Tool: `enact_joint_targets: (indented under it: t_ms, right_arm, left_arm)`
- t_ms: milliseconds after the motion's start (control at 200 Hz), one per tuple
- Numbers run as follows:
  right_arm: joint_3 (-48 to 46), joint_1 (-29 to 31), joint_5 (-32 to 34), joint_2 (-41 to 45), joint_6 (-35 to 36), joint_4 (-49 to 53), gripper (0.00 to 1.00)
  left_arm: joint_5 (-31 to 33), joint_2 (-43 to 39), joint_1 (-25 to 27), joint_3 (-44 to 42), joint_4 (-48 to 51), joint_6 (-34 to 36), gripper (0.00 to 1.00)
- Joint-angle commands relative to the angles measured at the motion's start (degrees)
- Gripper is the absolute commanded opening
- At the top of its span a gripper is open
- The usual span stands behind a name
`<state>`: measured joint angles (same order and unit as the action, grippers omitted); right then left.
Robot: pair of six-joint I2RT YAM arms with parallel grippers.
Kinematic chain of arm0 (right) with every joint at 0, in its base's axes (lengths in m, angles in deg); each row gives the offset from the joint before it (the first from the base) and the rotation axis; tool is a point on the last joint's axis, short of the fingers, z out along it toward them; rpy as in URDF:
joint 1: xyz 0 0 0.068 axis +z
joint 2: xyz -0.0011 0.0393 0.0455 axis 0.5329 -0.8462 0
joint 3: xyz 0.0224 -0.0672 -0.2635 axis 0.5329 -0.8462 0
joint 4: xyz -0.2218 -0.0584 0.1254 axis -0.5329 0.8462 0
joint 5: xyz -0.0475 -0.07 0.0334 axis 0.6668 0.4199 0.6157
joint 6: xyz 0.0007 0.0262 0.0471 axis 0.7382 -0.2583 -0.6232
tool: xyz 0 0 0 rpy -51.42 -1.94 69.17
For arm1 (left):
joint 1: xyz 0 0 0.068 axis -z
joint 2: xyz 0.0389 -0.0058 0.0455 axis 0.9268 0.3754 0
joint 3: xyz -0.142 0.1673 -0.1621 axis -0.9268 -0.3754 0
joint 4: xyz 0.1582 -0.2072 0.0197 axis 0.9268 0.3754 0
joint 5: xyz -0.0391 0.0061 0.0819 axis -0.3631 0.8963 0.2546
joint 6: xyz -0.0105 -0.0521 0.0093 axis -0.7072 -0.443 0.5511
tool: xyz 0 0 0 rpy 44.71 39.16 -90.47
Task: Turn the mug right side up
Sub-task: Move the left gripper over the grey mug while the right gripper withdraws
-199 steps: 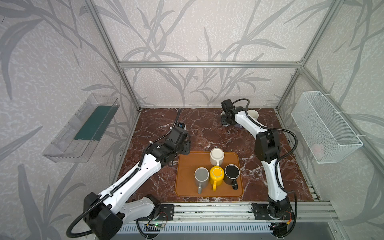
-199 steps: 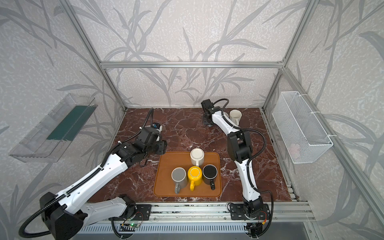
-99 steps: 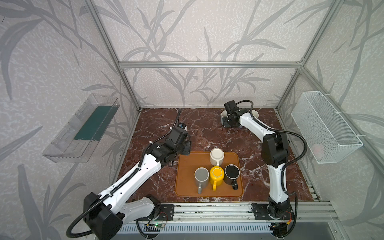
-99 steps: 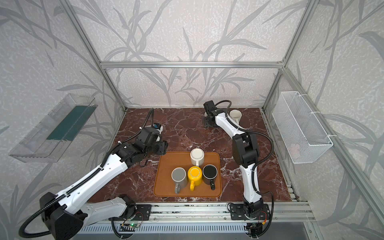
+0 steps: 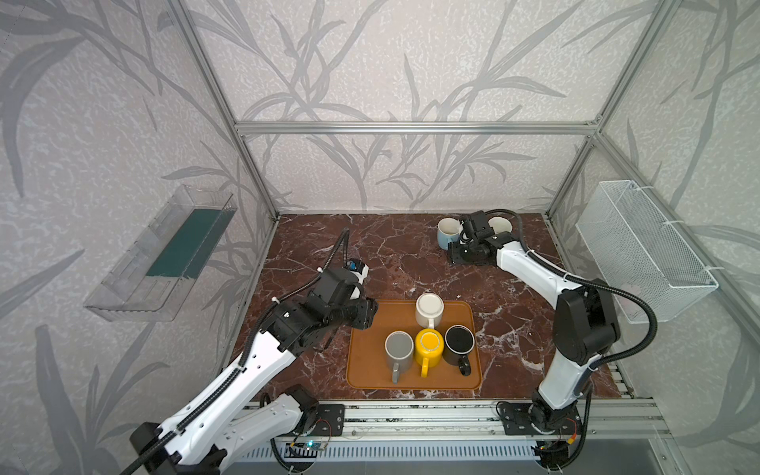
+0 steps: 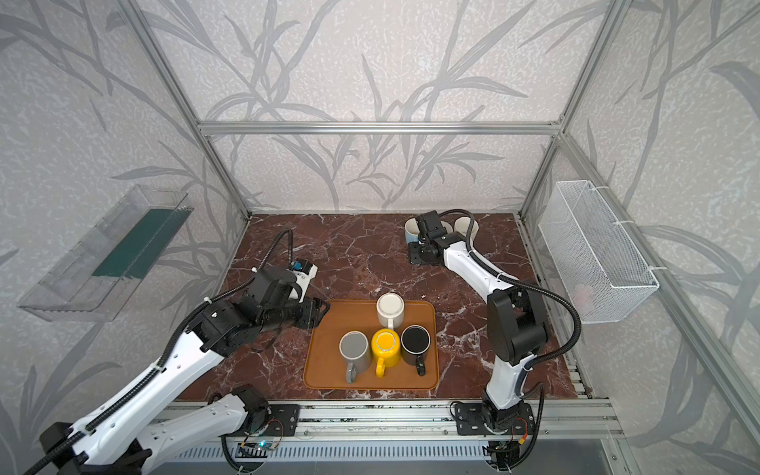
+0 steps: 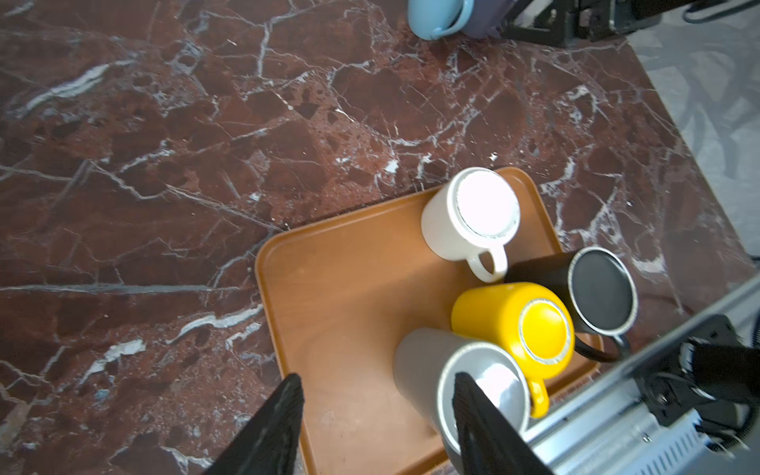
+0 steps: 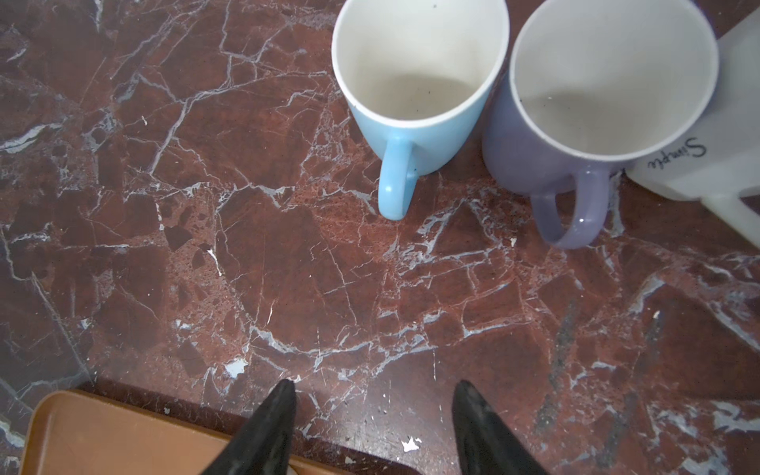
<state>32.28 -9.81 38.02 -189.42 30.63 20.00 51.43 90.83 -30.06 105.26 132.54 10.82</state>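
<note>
Marble tabletop (image 5: 411, 263): purple mug (image 8: 596, 103) upright at 1 o'clock, beside blue mug (image 8: 415, 82).
Change: right gripper (image 8: 375, 384) has backed off the blue mug, jaws apart, empty.
Left gripper (image 7: 376, 378): spread, empty, over 10 o'clock corner of tray (image 7: 341, 288).

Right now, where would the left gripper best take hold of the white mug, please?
Probably the wall of the white mug, from the left over bare tray: it stands base-up, its handle points toward the yellow mug, so the left side is free.
</note>
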Motion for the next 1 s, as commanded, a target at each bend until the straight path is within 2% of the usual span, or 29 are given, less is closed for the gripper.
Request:
enact_joint_targets:
  t_ms: [0,80,275,510,615,730,995]
  right_arm:
    - [-0.72,-0.75,-1.30,3.58,0.05,-1.30,0.62]
    - [-2.10,-1.53,-2.65,4.97,-0.65,-2.06,0.62]
    - [-5.13,-2.70,-2.68,9.11,-1.33,-4.29,0.62]
    - [-6.60,-3.12,-1.97,10.97,-1.01,-5.02,0.62]
    - [-6.78,-3.31,-2.18,11.14,-1.06,-5.05,0.61]
    - [-6.78,-3.32,-2.58,11.41,-1.15,-5.03,0.62]
    - [-7.80,-3.45,-2.14,12.93,-0.97,-5.21,0.62]
  left_arm:
    - [-8.54,-2.26,2.15,-1.16,6.56,-1.08,0.60]
    - [-11.16,-3.08,5.19,-1.38,7.74,-2.10,0.60]
    - [-10.48,-1.52,9.35,-4.42,9.21,-8.98,0.59]
    - [-9.88,0.65,19.53,-13.71,-6.24,-24.10,0.57]
    - [-5.73,4.09,25.22,-14.55,-9.82,-27.72,0.57]
    - [-0.23,9.11,29.07,-11.90,-7.74,-30.34,0.56]
    - [10.09,15.66,32.36,-9.28,-6.51,-35.85,0.52]
